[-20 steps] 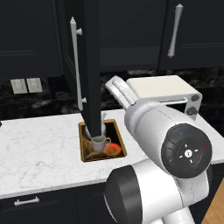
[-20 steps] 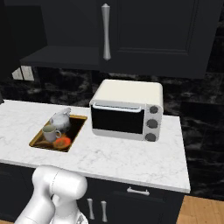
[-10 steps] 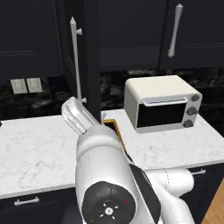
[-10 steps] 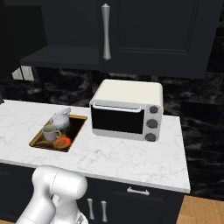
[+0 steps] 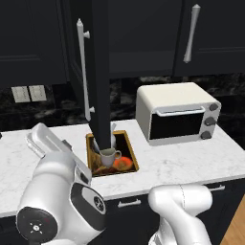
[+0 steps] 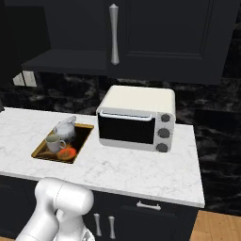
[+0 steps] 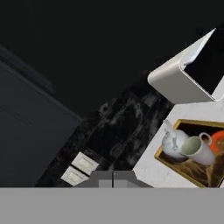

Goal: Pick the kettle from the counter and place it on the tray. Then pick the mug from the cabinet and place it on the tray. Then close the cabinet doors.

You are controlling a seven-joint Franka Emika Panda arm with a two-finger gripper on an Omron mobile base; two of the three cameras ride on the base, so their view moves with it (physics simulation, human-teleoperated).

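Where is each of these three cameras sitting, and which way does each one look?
Left base view: behind the arm's left, facing the open cabinet door, tray and toaster oven; white arm in front.
Right base view: behind its right, same counter; arm bottom left.
Hand view: on the hand, tilted, toward the backsplash.
All share the kettle and mug on the tray.

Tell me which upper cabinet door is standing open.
The left cabinet door, seen edge-on above the tray, stands open, its bar handle facing left. The door above the toaster oven lies flat and shut.
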